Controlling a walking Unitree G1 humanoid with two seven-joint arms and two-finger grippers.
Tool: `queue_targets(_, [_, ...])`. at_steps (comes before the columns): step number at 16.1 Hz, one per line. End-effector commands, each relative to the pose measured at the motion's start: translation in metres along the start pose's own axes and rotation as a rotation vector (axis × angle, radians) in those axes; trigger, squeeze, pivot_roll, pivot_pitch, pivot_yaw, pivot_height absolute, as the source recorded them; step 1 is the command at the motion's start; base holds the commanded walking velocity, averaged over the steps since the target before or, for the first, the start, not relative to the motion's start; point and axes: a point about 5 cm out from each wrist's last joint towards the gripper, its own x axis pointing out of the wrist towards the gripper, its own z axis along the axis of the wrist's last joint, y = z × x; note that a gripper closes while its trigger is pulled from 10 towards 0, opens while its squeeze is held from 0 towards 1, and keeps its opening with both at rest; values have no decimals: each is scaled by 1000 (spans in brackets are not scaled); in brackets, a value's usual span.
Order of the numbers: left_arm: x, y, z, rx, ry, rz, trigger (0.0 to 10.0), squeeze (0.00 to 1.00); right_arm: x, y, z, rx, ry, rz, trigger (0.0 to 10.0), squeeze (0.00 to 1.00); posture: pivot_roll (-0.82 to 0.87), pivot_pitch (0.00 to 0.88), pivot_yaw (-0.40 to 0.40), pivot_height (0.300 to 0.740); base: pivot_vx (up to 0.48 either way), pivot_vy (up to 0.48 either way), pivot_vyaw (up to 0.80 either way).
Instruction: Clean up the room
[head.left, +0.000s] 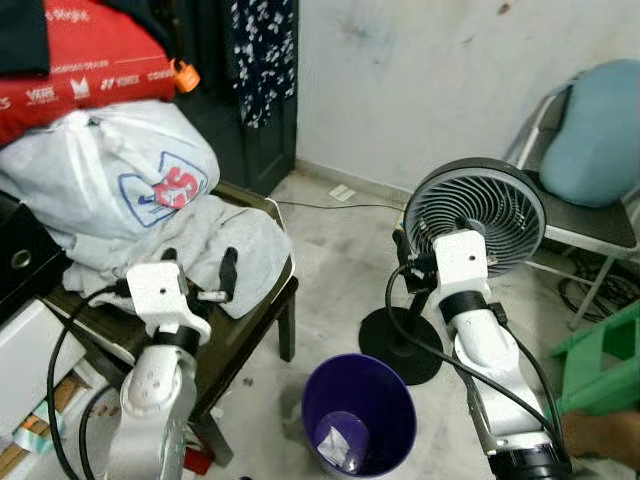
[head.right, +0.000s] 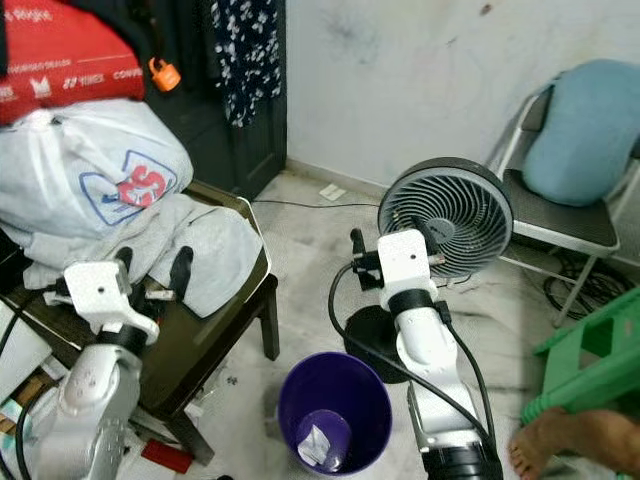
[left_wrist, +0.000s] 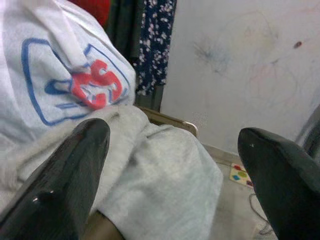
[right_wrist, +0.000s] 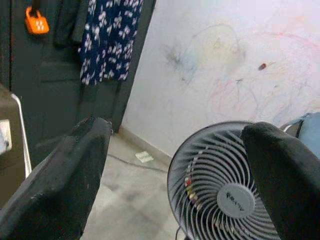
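The purple bin (head.left: 360, 415) is smooth, shiny plastic with crumpled paper inside. The grey cloth (head.left: 225, 245) on the wooden stool (head.left: 262, 310) looks soft and matt. Behind it, the white bag (head.left: 120, 170) is thin, slippery plastic. The fan (head.left: 478, 215) has a dark plastic grille. The floor (head.left: 335, 260) is dull and stained.

Lighting: even, soft indoor light; moderately bright.
Shadows: faint, diffuse.
Glare: none.
Head views: reasonably sharp, slightly grainy.
Wrist views: near fingers (left_wrist: 60, 185) blurred, background soft.
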Motion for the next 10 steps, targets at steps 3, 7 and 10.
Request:
queue_targets(3, [21, 2, 5, 24, -42, -15, 10000, 0, 5, -8, 2, -35, -18, -19, 10000, 0, -156, 0, -17, 740, 0, 0, 0])
queue_targets(7, [40, -9, 8, 45, -93, -58, 10000, 0, 6, -7, 3, -85, -17, 24, 10000, 0, -210, 0, -57, 740, 0, 0, 0])
queue_targets(10, [48, -17, 8, 64, -98, -105, 10000, 0, 2, -8, -4, -79, -4, 12, 10000, 0, -202, 0, -27, 740, 0, 0, 0])
